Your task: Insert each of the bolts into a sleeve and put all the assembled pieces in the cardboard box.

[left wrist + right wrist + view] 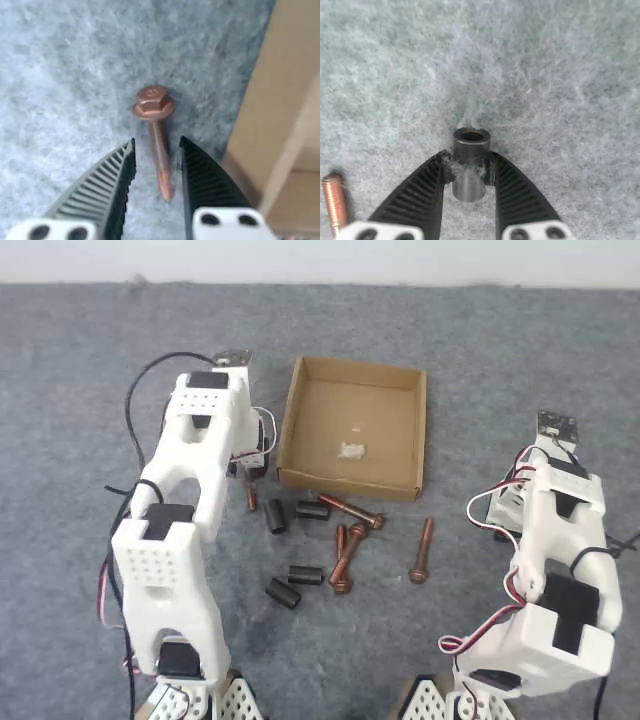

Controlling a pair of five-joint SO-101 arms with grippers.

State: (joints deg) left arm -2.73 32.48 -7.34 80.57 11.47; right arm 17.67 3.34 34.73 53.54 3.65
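If the left fingers close off-centre: the left gripper [156,141] has its fingers apart, one on each side of the bolt [156,125] lying on the carpet [90,350]. A pinch near the tapered tip could roll it away.
Box edge: the cardboard box [350,483] stands just right of that bolt, so the nearer finger may scrape its wall.
Right gripper [469,156]: clamped on a black sleeve [469,172]. A light hold could let it tilt.
Loose pile [320,540]: spare bolts and sleeves lie crowded near the box, between the arms.
Open room: bare carpet lies to the far left and far right.
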